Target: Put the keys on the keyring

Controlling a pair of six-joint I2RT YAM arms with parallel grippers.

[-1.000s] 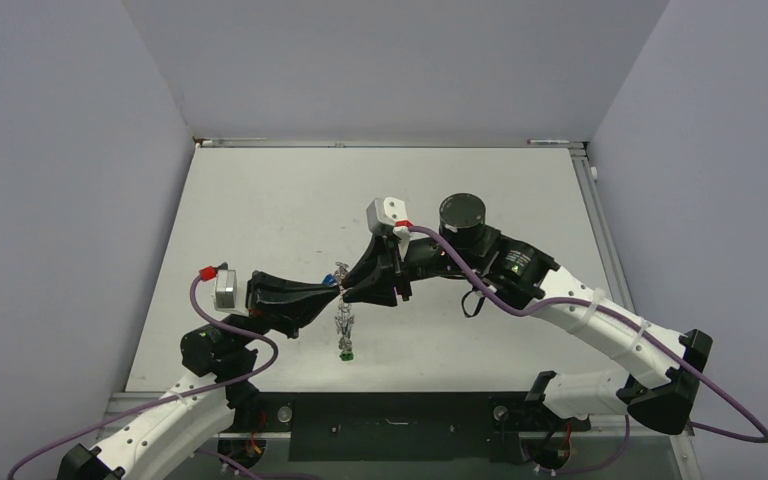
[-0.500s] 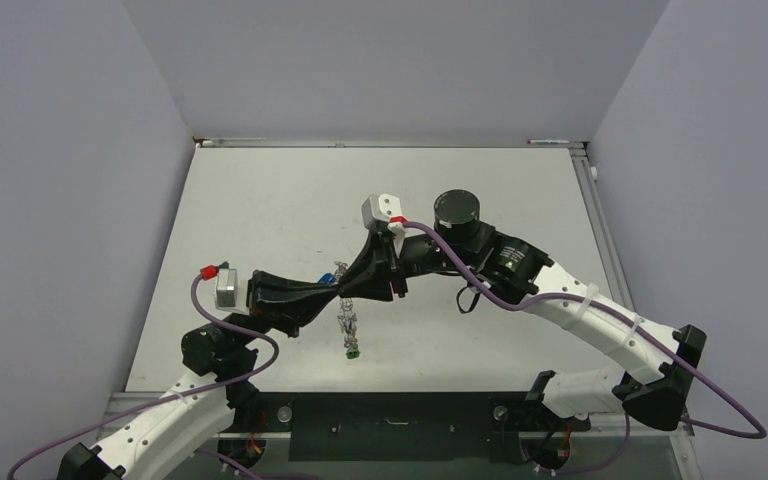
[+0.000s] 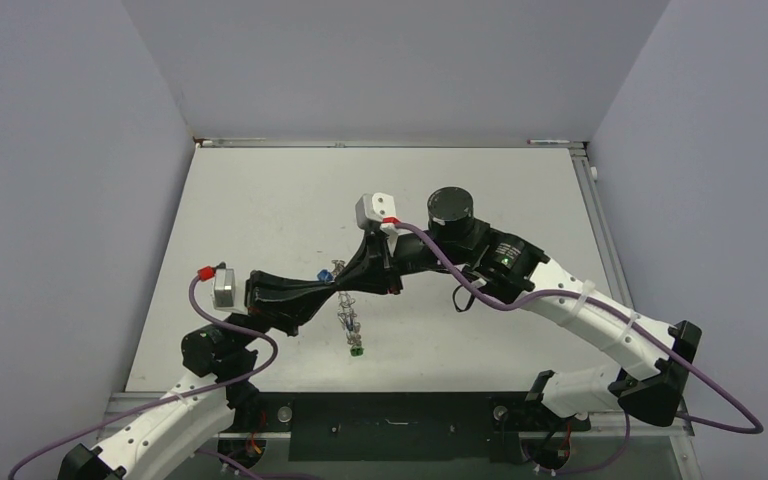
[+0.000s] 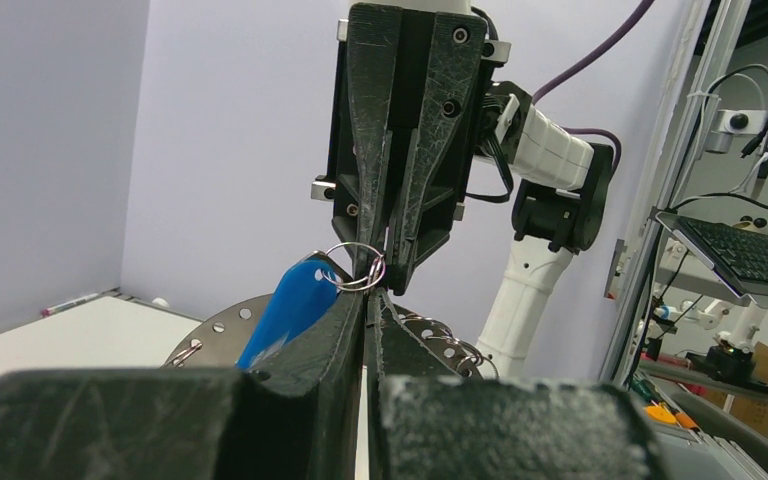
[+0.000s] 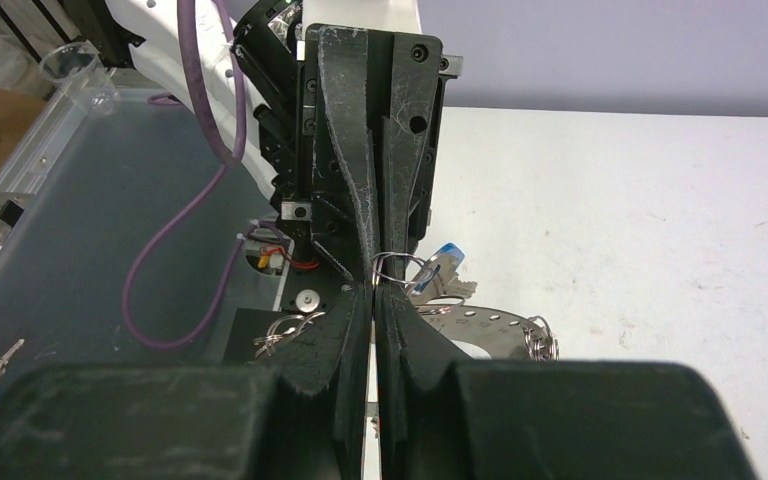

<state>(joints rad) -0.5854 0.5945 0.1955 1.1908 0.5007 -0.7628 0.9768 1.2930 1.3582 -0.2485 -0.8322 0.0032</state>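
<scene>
Lowest in the top view, by the arm bases, a tiny green-headed key (image 3: pixel 358 350) ends a short string of silver keys (image 3: pixel 346 322) trailing down-frame from mid-frame, where the two hands meet tip to tip. The left hand (image 4: pixel 365 310) has its fingers pressed together on a small wire ring above the large flat grey perforated metal keyring (image 5: pixel 475 322). Just beyond, the right hand (image 5: pixel 373 300), fingers likewise together, seems to nip the small wire loop (image 4: pixel 373 277) of a blue-headed key (image 4: pixel 288 300). The white desk (image 3: pixel 260 200) stretches behind.

The keyring is probably stiff, thin and slick, so it is best held by the rim, with its hole free. The keys are light and will swing. The springy loop could slip, so the plastic head gives a surer hold.
</scene>
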